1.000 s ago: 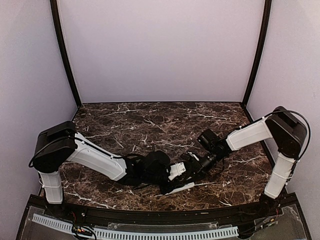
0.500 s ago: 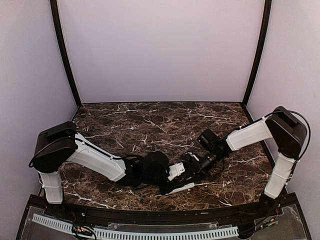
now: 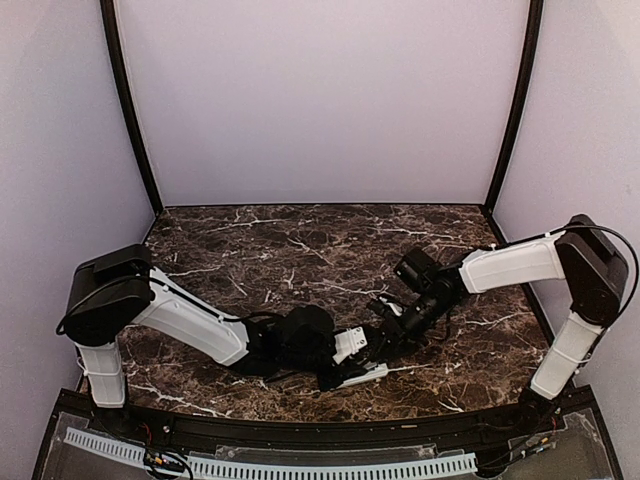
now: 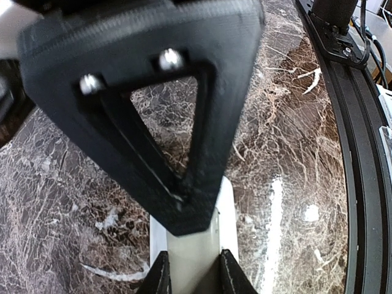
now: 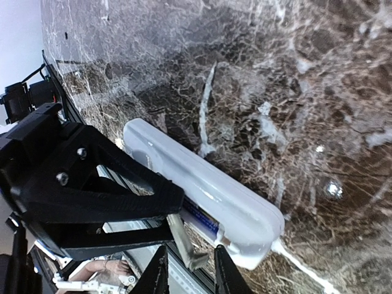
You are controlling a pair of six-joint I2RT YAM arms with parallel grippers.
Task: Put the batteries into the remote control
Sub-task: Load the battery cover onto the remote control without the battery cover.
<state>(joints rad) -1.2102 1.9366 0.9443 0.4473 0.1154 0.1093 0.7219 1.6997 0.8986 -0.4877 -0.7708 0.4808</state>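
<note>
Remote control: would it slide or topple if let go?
Likely stiff and light: the remote control looks like a hard plastic shell. Its glossy surface suggests it could slip. The left gripper seems to hold it flat on the table, so released it would probably stay put.

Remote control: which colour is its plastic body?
The remote control is white. It shows best in the right wrist view.

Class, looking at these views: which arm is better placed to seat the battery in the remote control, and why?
Probably right. The left end effector is busy gripping the remote control. The right end effector is open and free, close to the battery showing in the remote.
</note>
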